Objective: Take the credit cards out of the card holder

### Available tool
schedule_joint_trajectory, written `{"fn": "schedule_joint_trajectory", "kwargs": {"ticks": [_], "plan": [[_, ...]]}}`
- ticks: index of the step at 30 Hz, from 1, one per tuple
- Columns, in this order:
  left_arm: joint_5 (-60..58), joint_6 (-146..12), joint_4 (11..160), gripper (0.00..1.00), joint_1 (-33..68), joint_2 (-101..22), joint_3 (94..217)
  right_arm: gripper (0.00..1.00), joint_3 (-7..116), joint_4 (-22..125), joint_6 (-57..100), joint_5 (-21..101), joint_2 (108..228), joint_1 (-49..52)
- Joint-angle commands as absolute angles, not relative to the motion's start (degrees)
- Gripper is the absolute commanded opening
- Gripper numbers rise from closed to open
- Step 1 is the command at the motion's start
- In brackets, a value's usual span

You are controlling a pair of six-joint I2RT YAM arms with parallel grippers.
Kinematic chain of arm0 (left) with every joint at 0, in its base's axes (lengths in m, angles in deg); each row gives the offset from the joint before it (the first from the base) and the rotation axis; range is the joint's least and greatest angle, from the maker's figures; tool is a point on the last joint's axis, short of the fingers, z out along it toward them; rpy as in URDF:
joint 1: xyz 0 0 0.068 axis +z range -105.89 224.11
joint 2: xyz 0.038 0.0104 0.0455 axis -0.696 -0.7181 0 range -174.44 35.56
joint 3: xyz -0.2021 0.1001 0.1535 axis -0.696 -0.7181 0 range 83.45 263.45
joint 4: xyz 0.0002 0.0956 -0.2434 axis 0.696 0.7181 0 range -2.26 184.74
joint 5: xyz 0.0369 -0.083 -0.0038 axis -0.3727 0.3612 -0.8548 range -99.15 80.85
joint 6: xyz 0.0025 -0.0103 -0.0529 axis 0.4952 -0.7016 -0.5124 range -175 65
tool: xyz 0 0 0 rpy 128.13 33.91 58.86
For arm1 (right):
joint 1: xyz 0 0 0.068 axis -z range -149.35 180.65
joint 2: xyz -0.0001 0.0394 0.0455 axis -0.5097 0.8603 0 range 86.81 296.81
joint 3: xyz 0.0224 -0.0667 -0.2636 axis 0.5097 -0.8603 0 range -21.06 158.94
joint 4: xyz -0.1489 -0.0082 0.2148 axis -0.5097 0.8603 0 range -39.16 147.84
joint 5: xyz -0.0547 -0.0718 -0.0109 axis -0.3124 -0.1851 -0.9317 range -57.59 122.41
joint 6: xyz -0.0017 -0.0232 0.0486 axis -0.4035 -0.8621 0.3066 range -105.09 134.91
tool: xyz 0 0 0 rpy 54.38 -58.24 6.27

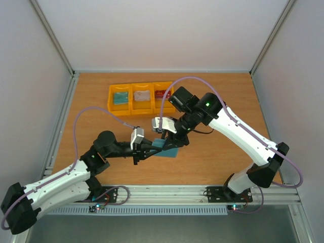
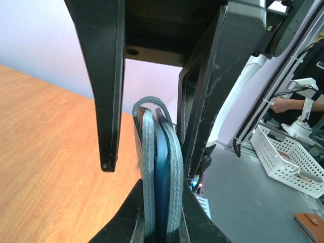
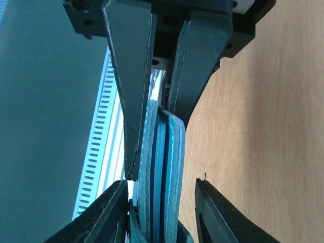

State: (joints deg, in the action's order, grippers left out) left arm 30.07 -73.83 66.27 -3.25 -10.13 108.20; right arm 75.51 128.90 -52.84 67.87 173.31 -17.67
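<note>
The teal-blue card holder [image 1: 171, 150] hangs above the table between both grippers, folded. My left gripper [image 1: 148, 150] is shut on it; in the left wrist view [image 2: 161, 188] its fingers pinch the two pale leaves [image 2: 148, 167], with a darker blue card edge [image 2: 162, 172] showing between them. My right gripper [image 1: 171, 135] is open, its fingers either side of the holder [image 3: 174, 152]; in the right wrist view [image 3: 161, 183] the left finger is close to the holder and the right finger stands apart. A teal card [image 1: 120, 97], a whitish card [image 1: 142, 96] and a red card [image 1: 162, 93] lie in the bins.
Three yellow bins [image 1: 110, 99] stand in a row at the back of the wooden table, behind the left gripper. Metal rails run along the near edge [image 1: 167, 193]. Grey walls enclose the table at left, right and back.
</note>
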Motion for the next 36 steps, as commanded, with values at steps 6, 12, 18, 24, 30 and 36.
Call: {"fn": "schedule_joint_trajectory", "kwargs": {"ticks": [6, 12, 18, 24, 30, 36], "plan": [[31.9, -71.8, 66.1, 0.00, -4.4, -9.6, 109.8, 0.22, 76.2, 125.7, -48.7, 71.0, 172.8, -16.8], [30.3, -73.3, 64.3, 0.00, -4.3, -9.0, 109.5, 0.37, 70.5, 123.6, -45.7, 71.0, 170.3, -16.8], [31.2, -75.0, 62.8, 0.00, -4.3, -8.9, 109.2, 0.39, 68.5, 122.5, -44.6, 71.6, 168.9, -16.8], [31.6, -73.9, 63.8, 0.00, -4.4, -9.3, 109.5, 0.38, 69.2, 122.0, -44.6, 72.2, 169.4, -16.8], [31.5, -71.3, 68.7, 0.00, -4.3, -9.2, 108.6, 0.31, 69.1, 121.5, -43.8, 71.7, 168.3, -16.5], [31.9, -65.3, 75.4, 0.00, -4.3, -9.4, 108.0, 0.41, 66.7, 119.4, -42.2, 71.7, 167.1, -15.0]]}}
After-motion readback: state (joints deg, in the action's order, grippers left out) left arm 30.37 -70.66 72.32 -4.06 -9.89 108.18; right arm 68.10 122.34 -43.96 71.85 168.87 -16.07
